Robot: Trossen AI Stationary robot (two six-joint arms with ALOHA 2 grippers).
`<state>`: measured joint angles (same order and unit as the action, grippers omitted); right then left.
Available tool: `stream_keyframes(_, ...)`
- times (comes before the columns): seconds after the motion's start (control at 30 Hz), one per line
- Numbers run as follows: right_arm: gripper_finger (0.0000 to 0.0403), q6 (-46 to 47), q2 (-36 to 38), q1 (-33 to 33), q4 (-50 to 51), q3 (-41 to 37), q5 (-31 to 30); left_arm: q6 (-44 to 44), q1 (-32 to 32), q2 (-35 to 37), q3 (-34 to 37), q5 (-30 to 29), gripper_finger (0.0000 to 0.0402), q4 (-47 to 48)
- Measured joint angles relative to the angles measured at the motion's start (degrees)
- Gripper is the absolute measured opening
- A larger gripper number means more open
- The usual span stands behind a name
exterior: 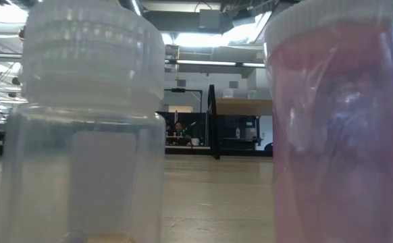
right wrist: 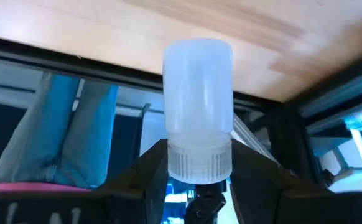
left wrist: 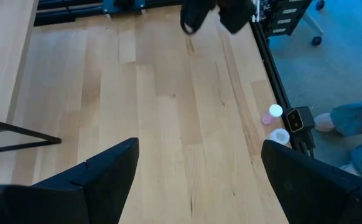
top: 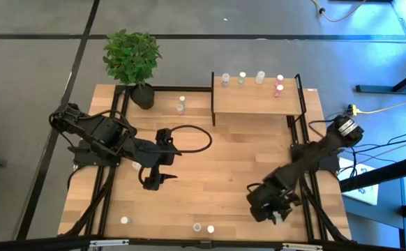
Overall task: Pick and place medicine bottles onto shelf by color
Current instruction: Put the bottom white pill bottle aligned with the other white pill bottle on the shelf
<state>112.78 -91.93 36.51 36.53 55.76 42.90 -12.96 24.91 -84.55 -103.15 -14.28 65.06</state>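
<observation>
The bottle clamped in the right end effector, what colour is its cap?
White, on the small translucent bottle; right wrist view shows it best.

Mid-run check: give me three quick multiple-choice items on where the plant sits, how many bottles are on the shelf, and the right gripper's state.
1. Where is the potted plant?
A. far left corner of the table
B. near right corner
C. on the shelf

2. How many medicine bottles stand on the shelf?
A. one
B. five
C. ten

3. What is the right gripper doing?
A. open and empty
B. shut on a white-capped bottle
C. resting on the shelf

Answers:
1 A, the high view shows it beside the shelf's left end.
2 B, five caps line the shelf's far edge.
3 B, the right wrist view shows the fingers clamping the white-capped bottle at its cap.
</observation>
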Motion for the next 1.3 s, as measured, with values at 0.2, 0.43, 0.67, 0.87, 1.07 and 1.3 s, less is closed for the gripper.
stream_keyframes(0.2,0.0154,-2.2,-4.3,-2.2,-9.6,-4.4,3.8,0.0,0.0,0.0,0.0,0.0,0.0334,0.0)
stream_keyframes(0.43,0.0154,-3.8,-7.5,-4.5,-14.4,-6.6,5.8,0.0,0.0,0.0,0.0,0.0,0.0334,0.0)
stream_keyframes(0.67,0.0154,-5.6,-7.8,-7.2,-16.1,-7.3,6.7,0.0,0.0,0.0,0.0,0.0,0.0334,0.0)
stream_keyframes(0.87,0.0155,-6.8,-7.8,-7.9,-15.7,-7.4,7.6,0.0,0.0,0.0,0.0,0.0,0.0334,0.0)
stream_keyframes(1.07,0.0182,-7.0,-7.9,-7.8,-15.5,-7.4,7.2,0.0,0.0,0.0,0.0,0.0,0.0334,0.0)
stream_keyframes(1.3,0.0216,-7.0,-7.9,-7.8,-15.4,-7.4,7.6,0.0,0.0,0.0,0.0,0.0,0.0334,0.0)
